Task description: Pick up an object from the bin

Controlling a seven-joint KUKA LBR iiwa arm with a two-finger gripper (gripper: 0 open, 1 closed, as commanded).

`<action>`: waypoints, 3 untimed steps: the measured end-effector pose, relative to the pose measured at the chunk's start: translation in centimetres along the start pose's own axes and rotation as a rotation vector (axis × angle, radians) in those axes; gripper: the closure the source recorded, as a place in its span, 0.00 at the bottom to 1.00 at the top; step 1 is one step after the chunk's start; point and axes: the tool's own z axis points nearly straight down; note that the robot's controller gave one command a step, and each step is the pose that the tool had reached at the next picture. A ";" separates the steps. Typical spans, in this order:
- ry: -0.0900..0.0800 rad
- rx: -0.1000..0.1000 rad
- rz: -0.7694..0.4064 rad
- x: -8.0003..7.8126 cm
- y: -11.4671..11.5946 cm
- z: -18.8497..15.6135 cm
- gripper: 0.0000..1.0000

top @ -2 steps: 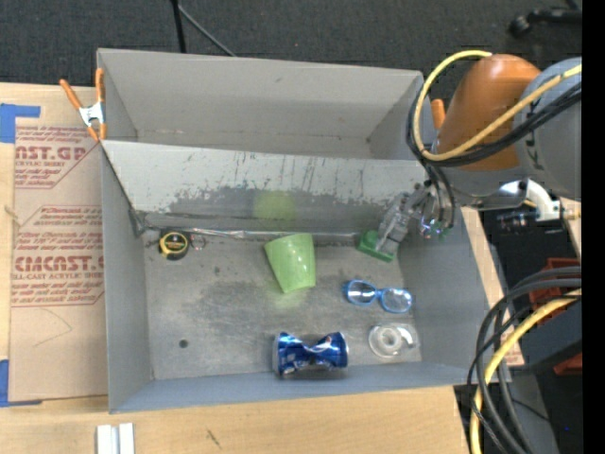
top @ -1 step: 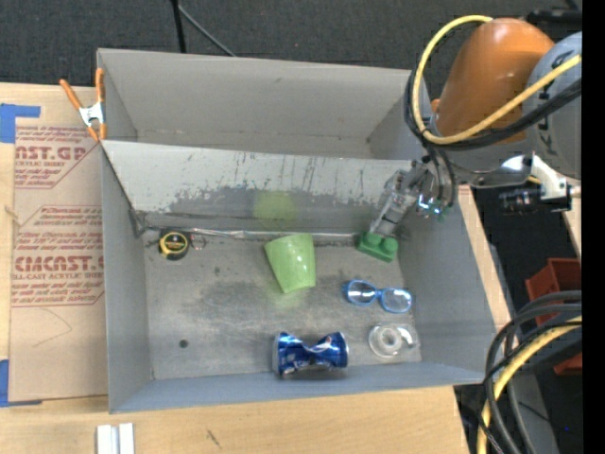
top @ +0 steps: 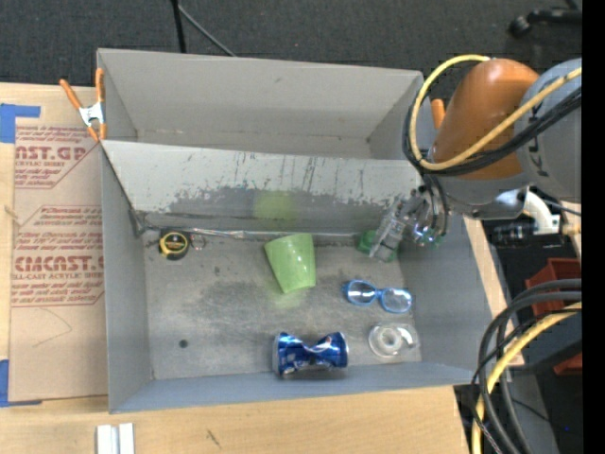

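My gripper [top: 388, 237] hangs low at the back right of the bin, close to the back wall. A small dark green thing [top: 365, 244] lies right at its tip, on its left side; whether they touch I cannot tell. A pair of blue-rimmed goggles [top: 377, 297] lies just in front of the gripper. To the left, a light green plastic cup [top: 291, 262] lies on its side near the bin's middle.
A crushed blue can [top: 310, 352] lies by the front wall, with a clear tape roll [top: 390, 340] to its right. A small yellow tape measure [top: 174, 244] sits at the back left. The arm with its orange cover reaches in over the right rim.
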 end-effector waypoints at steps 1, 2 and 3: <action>-0.002 -0.001 0.160 -1.1 1.1 3.1 1.00; -0.013 -0.004 0.127 -4.0 -2.2 -6.2 1.00; 0.003 0.003 0.086 -0.9 -6.7 0.2 1.00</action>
